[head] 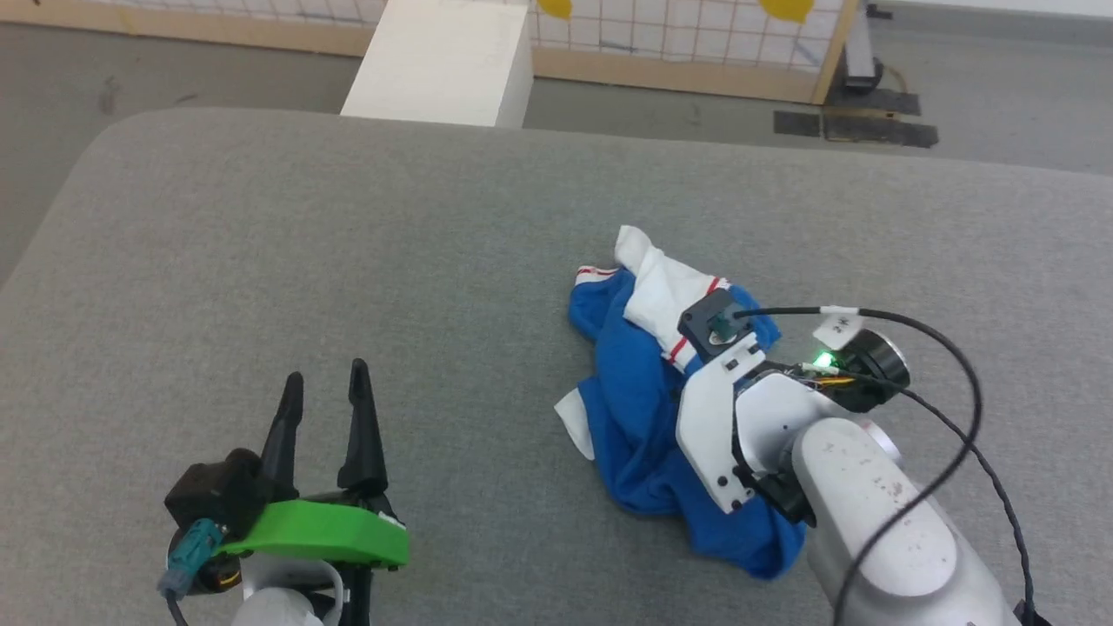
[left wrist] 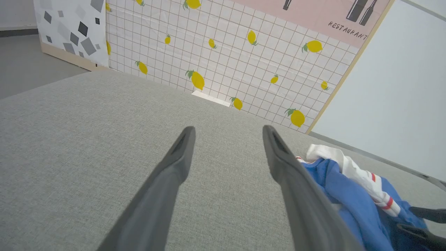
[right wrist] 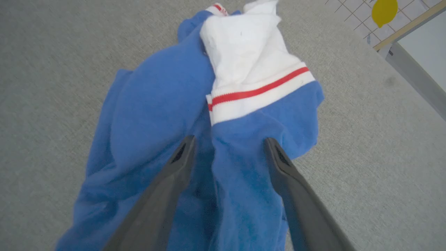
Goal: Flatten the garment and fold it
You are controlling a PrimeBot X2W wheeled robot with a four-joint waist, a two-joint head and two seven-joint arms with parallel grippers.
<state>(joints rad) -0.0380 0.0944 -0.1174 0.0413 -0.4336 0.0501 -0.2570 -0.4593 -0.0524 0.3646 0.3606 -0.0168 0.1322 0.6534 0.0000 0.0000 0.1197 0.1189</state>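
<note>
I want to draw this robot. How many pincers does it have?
2. The left pincer is open above the gray surface; the right pincer is open over the crumpled garment.

shirt (head: pixel 639 409): bright blue body, white sleeve (right wrist: pixel 244 45), thin red stripe (right wrist: pixel 259 90) across the white band. tabletop (head: pixel 348 243): plain mid-grey weave. left end effector (head: pixel 326 372): dark grey fingers (left wrist: pixel 163 181), bright green bracket (head: pixel 322 530). right arm (head: pixel 869 513): white shell, black cable (head: pixel 783 309), green light (head: pixel 822 358). back panel (left wrist: pixel 226 52): white, thin brown grid, yellow lemons (left wrist: pixel 197 79) with green leaves, pink strip (left wrist: pixel 313 14) above with black lettering.
</note>
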